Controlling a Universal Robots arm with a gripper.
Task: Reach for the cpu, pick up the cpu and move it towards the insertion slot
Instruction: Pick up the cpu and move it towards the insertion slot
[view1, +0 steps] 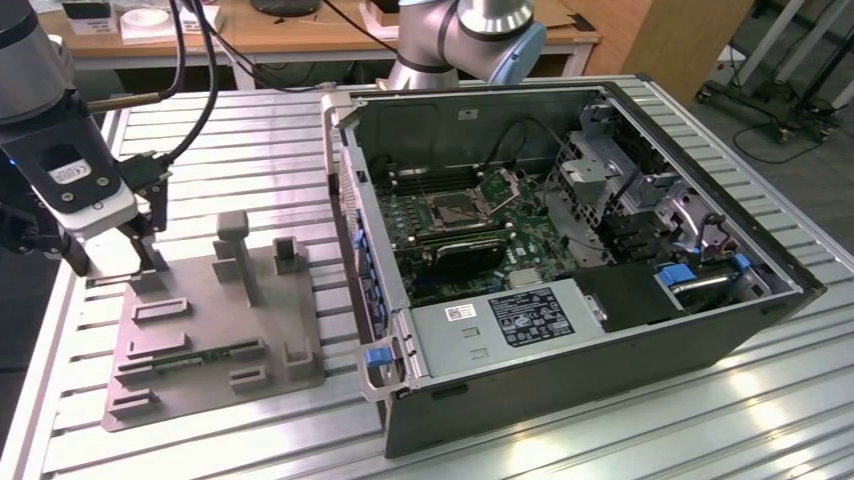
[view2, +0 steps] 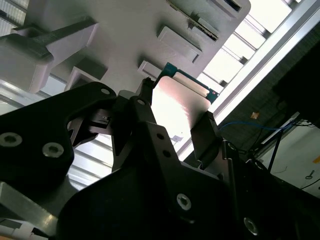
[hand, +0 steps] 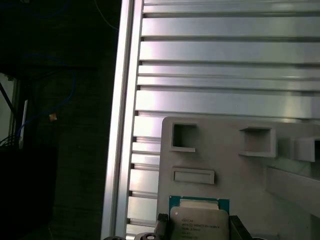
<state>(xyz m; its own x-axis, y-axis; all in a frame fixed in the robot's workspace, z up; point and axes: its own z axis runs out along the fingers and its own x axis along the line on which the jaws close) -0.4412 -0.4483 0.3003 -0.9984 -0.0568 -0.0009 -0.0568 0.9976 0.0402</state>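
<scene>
The cpu is a small square chip with a silvery face and a green rim, held above the corner of the grey tray. My gripper straddles it, with a black finger pressed against each of two opposite edges. The second wrist view shows the same: the gripper is shut on the cpu. The chip has left the tray. In the exterior view my gripper stands at the tray's far corner on the view's left. The insertion slot lies inside the open case, well to the right.
An open computer case stands on the exterior view's right, its tall side wall between tray and motherboard. Upright blocks rise from the tray beside my gripper. The slatted metal table ends at an edge close to the cpu.
</scene>
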